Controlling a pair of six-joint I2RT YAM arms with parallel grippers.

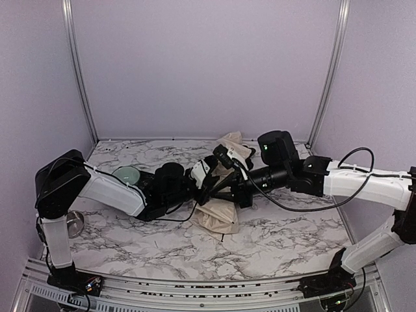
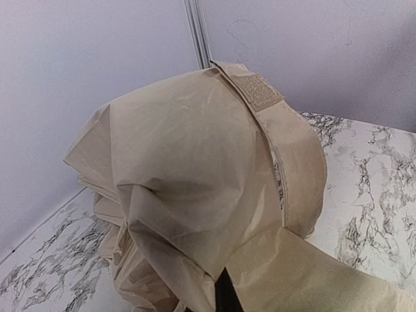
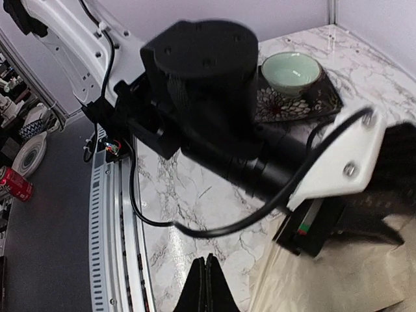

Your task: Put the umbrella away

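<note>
The umbrella lies at the centre of the bench, long axis running upper right to lower left. The right tool is pressed together, the umbrella just beside it at lower right. The left tool sits at the umbrella's middle; whether it is spread cannot be told.

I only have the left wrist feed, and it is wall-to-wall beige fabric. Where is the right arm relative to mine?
Observer: In the top view the right arm reaches in from the right, and both wrists meet over the umbrella at mid-table.
Operator: Is the right gripper open?
Observer: No. The right wrist view shows the right gripper with its fingers pressed together and nothing visible between them.
Operator: Anything else near my arm?
Observer: A pale green bowl sits on a dark patterned mat, on the far side of the left forearm.
</note>
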